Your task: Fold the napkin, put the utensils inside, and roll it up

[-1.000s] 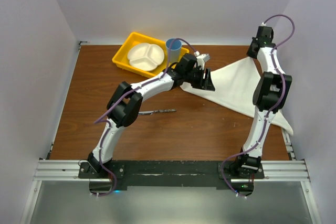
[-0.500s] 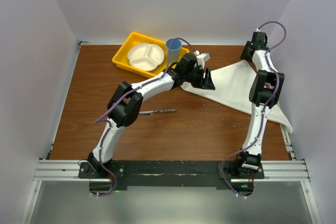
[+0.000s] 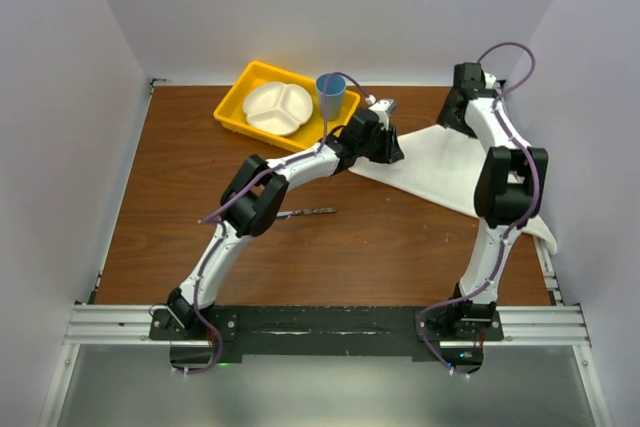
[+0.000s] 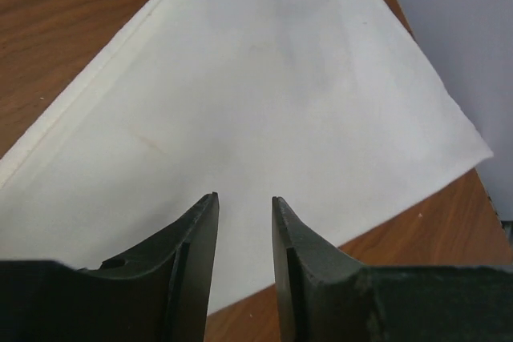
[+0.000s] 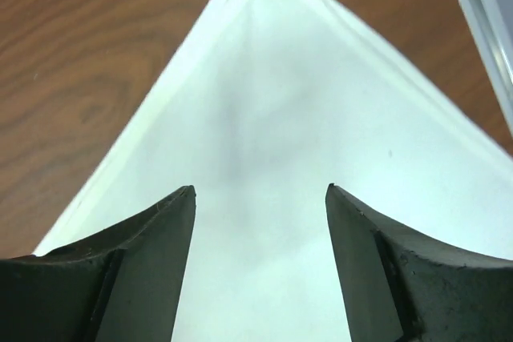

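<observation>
The white napkin (image 3: 450, 172) lies flat on the right half of the table, folded into a triangle. My left gripper (image 3: 388, 147) hovers over its left edge. In the left wrist view this gripper (image 4: 244, 198) is open by a narrow gap, with nothing between the jaws and the napkin (image 4: 264, 94) beneath. My right gripper (image 3: 452, 115) is above the far corner; in the right wrist view it (image 5: 260, 190) stands wide open and empty over the napkin (image 5: 304, 118). The knife (image 3: 300, 213) lies on the bare wood, left of the cloth and under my left arm.
A yellow tray (image 3: 232, 107) at the back holds a white divided plate (image 3: 277, 107), with a blue cup (image 3: 330, 97) at its right end. White walls close in on three sides. The napkin's near corner (image 3: 548, 239) reaches the table's right edge.
My right gripper opened, let go of the napkin's corner and moved left along the back. The cloth settled flat. My left gripper's jaws narrowed and it shifted slightly back.
</observation>
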